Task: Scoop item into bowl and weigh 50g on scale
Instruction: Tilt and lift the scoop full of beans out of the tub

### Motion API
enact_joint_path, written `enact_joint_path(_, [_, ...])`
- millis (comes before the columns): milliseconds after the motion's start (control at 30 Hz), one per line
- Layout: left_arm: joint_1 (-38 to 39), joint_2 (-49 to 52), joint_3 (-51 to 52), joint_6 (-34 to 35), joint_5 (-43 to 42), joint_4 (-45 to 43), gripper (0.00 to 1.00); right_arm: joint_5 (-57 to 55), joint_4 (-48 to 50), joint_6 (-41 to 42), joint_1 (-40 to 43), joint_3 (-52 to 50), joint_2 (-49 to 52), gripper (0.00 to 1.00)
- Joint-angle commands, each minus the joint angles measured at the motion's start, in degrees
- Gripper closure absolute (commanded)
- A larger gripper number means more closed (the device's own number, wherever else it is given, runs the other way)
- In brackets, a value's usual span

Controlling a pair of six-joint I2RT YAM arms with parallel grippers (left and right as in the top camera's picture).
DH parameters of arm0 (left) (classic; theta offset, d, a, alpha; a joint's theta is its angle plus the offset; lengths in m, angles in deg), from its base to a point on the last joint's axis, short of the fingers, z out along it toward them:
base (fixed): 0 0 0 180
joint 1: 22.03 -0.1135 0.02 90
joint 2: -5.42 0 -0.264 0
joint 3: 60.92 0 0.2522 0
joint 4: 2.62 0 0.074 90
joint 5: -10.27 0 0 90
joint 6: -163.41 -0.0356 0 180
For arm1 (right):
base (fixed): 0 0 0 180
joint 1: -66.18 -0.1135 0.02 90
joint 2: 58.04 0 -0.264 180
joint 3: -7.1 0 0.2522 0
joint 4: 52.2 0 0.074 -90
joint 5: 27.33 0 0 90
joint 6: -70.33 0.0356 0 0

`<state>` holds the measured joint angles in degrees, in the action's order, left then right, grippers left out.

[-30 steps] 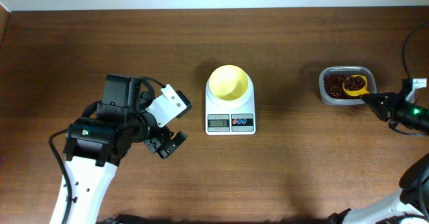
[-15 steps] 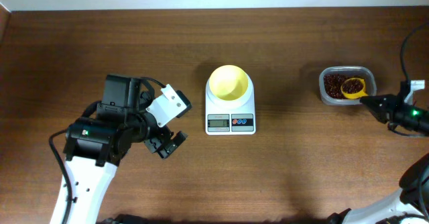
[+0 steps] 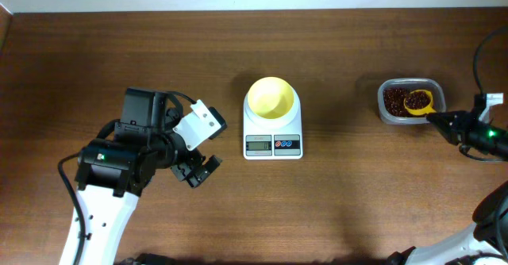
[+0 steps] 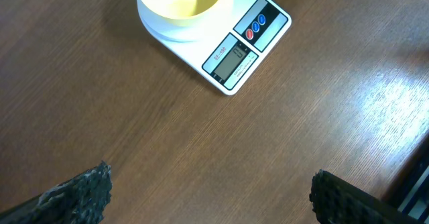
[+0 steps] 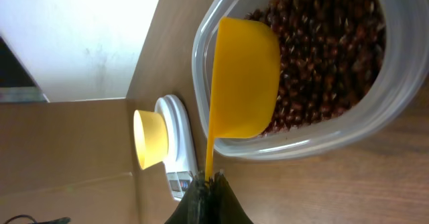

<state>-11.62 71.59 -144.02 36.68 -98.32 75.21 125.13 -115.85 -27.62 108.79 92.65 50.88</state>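
**Right wrist view: scoop at the tub, bowl well off to the left**

Nearest you, the right gripper (image 5: 204, 184) is pinched fully shut on the thin handle of the scoop (image 5: 244, 76). The handle runs straight out from the fingertips to a smooth, glossy yellow cup that lies across the near rim of the tub (image 5: 301, 147). Overhead shows dark beans in the cup, though you cannot tell whether it rests on the heap or hangs just above it.

The tub is clear, soft-cornered plastic. The beans (image 5: 322, 56) in it are tiny, red-brown and loose, so expect them to roll off a tilted cup.

Farther on, well apart from the tub, the pale-yellow round bowl (image 5: 149, 139) sits on the white scale (image 5: 179, 150). It looks empty.

The carry therefore goes leftward across bare wood-grain table (image 3: 357, 201), cup leading.

The left gripper (image 3: 198, 172) stands wide open and empty near the scale, closer to the bowl than your right arm is.
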Motion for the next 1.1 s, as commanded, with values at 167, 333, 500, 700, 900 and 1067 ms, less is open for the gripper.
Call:
enact_joint_path(167, [-0.46, 0.15, -1.01, -1.07, 0.0, 0.09, 0.01, 5.51, 0.22, 0.02, 0.26, -0.31, 0.37, 0.96])
enact_joint_path(333, [-0.46, 0.15, -1.01, -1.07, 0.0, 0.09, 0.01, 5.53, -0.74, -0.22, 0.26, -0.31, 0.37, 0.96])
enact_joint_path(500, [-0.46, 0.15, -1.01, -1.07, 0.0, 0.09, 0.01, 9.16, -0.72, -0.24, 0.28, -0.31, 0.37, 0.96])
enact_joint_path(700, [-0.46, 0.15, -1.01, -1.07, 0.0, 0.09, 0.01, 11.08, -0.72, -0.42, 0.26, -0.31, 0.37, 0.96])
enact_joint_path(900, [-0.46, 0.15, -1.01, -1.07, 0.0, 0.09, 0.01, 13.53, -0.74, -0.48, 0.26, -0.31, 0.37, 0.96])
enact_joint_path(1067, [-0.46, 0.15, -1.01, -1.07, 0.0, 0.09, 0.01, 14.16, -0.74, -0.83, 0.26, -0.31, 0.37, 0.96])
